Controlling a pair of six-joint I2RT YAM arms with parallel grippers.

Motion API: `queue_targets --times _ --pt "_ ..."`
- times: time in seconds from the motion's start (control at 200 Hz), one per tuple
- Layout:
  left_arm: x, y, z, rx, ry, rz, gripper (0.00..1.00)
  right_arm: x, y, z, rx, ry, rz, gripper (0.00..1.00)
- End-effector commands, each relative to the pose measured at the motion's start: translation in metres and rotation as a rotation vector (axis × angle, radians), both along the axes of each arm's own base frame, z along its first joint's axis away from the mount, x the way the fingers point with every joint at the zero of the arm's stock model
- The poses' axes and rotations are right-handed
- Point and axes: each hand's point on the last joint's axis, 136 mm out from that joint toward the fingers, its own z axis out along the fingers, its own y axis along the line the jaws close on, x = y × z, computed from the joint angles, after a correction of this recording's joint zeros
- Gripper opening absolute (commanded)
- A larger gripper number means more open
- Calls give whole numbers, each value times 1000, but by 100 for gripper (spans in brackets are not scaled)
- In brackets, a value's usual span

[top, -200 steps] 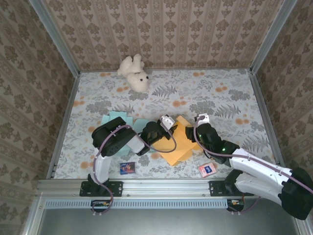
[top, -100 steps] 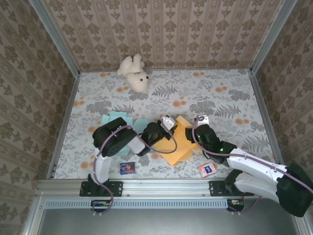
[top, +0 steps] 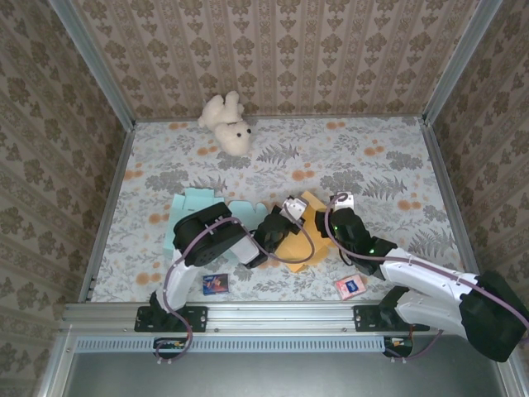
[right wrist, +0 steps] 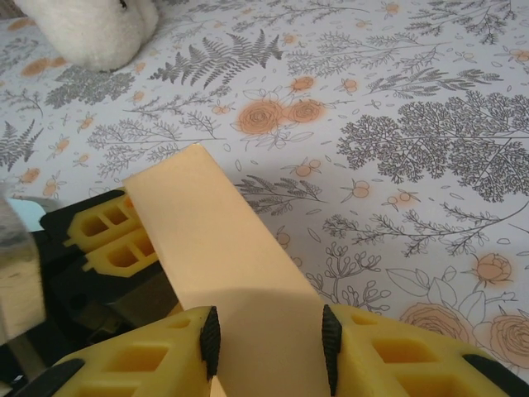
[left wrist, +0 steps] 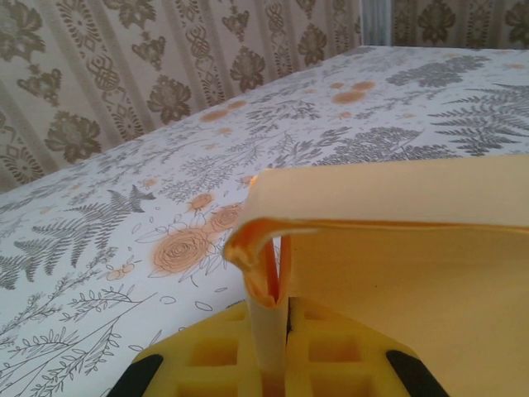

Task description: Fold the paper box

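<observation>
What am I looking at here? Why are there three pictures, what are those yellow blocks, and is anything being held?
These are two robot arms bolted at the near edge of a table. Each ends in a two-finger gripper. One picture looks down from above. The other two come from a small camera on each wrist, so the yellow blocks are that arm's own fingers. On the flowered table lie an orange paper box, partly folded, a teal paper, a teddy bear and two small cards. The left gripper is shut on an edge of the orange paper. The right gripper has its jaws on either side of another flap. Whether they grip it I cannot tell.
</observation>
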Motion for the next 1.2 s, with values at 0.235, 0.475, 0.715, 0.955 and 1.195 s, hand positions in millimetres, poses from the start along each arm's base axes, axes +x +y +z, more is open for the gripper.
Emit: queue_targets --times 0.235,0.475,0.715,0.955,1.195 --pt "11 19 -10 106 -34 89 0 -18 2 -24 -3 99 45 42" --pt "-14 12 -7 126 -32 -112 0 -22 -9 5 13 49 14 51" --pt "-26 15 -3 136 -38 -217 0 -35 -35 64 44 -61 -34 55" --pt "-38 18 7 108 -39 -356 0 -15 -59 64 58 -27 -59 58" --pt "-51 12 4 115 -43 -449 0 25 -39 17 122 161 67 55"
